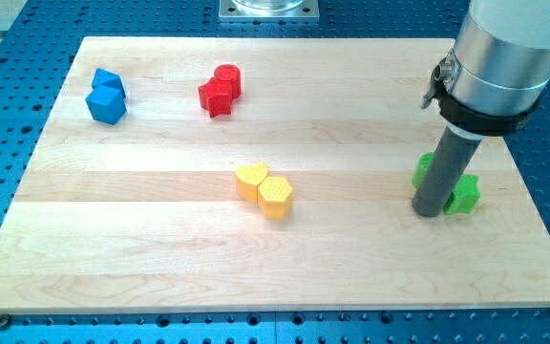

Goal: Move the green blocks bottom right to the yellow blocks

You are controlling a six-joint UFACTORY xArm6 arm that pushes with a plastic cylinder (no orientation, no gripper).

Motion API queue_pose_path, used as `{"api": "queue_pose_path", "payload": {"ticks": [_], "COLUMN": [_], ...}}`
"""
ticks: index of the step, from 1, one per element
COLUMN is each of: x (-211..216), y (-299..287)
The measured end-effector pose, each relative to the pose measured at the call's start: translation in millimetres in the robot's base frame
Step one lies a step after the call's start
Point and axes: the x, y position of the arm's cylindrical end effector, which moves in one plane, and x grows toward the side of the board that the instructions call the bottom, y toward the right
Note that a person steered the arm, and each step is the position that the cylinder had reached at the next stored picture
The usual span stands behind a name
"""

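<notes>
Two green blocks lie at the view's right: one (424, 170) is partly hidden behind the rod, the other, star-like (464, 194), sits just right of it. My tip (428, 212) rests on the board touching or nearly touching both, at their lower left. Two yellow blocks sit together at the board's centre: a heart-like one (251, 180) and a hexagonal one (275, 196) to its lower right. The tip is far to the right of the yellow blocks.
Two blue blocks (106, 96) sit at the view's top left. Two red blocks (221, 90) sit at the top centre-left. The wooden board's right edge (533, 191) is close to the green blocks. The arm's grey body (499, 57) overhangs the top right.
</notes>
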Motion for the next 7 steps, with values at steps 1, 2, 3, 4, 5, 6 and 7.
{"api": "queue_pose_path", "payload": {"ticks": [1,2,3,4,5,6,7], "x": [-6,-6,-6,-6,-5,-5,-29], "y": [0,-6,-7,-7,-46,-117,-78]}}
